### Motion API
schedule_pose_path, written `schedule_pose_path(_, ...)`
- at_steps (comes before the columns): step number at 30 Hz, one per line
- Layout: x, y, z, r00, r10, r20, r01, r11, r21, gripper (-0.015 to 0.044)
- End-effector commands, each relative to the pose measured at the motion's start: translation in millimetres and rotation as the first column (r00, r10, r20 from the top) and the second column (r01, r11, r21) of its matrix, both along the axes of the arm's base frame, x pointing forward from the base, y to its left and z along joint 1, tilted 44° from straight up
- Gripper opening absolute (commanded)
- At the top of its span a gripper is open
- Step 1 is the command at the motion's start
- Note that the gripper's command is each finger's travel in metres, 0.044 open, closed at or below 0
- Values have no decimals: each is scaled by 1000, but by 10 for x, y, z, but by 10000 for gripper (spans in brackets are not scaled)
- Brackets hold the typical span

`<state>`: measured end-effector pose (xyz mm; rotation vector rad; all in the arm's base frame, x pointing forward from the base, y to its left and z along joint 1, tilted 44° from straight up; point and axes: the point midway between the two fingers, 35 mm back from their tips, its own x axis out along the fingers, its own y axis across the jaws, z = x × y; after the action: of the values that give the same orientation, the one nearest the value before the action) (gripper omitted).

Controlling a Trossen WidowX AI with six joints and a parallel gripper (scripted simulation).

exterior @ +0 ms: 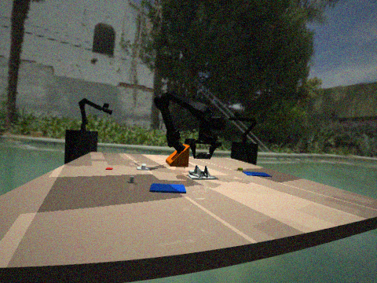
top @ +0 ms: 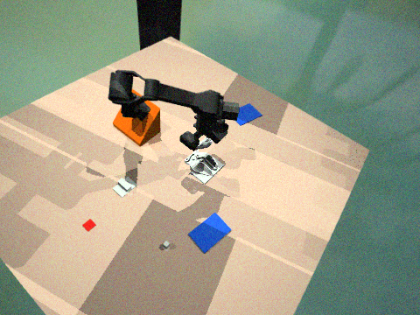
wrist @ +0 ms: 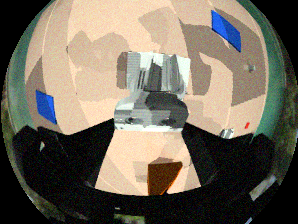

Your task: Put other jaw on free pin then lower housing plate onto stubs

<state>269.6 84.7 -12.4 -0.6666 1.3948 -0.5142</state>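
Small block [top: 166, 244] [exterior: 131, 179] [wrist: 251, 68] beside larger flat panel [top: 210, 233] [exterior: 167, 188] [wrist: 226, 31].

Desk [top: 271, 175] [exterior: 118, 236] [wrist: 95, 75]: pale tan, patched with brown shade. On it, pale grey base with upright parts [top: 205, 171] [exterior: 202, 177] [wrist: 184, 70]; two blue flat pieces, well apart; small red square [top: 89, 225] [exterior: 109, 168] [wrist: 247, 125]; orange wedge [top: 150, 127] [exterior: 181, 157] [wrist: 162, 176]; stepped pale piece [top: 124, 186] [exterior: 144, 167] [wrist: 227, 133]; tiny grey block [top: 166, 244] [exterior: 131, 179] [wrist: 251, 68].
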Motion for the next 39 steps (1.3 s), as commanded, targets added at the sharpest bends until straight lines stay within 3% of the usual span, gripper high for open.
schedule_pose_path(1, 0, 8, -7, 1000, 8, -9, -8, 1000, 3, 351)
schedule_pose_path(39, -183, -156, 116, 1000, 8, -11, -8, 1000, 2, 351)
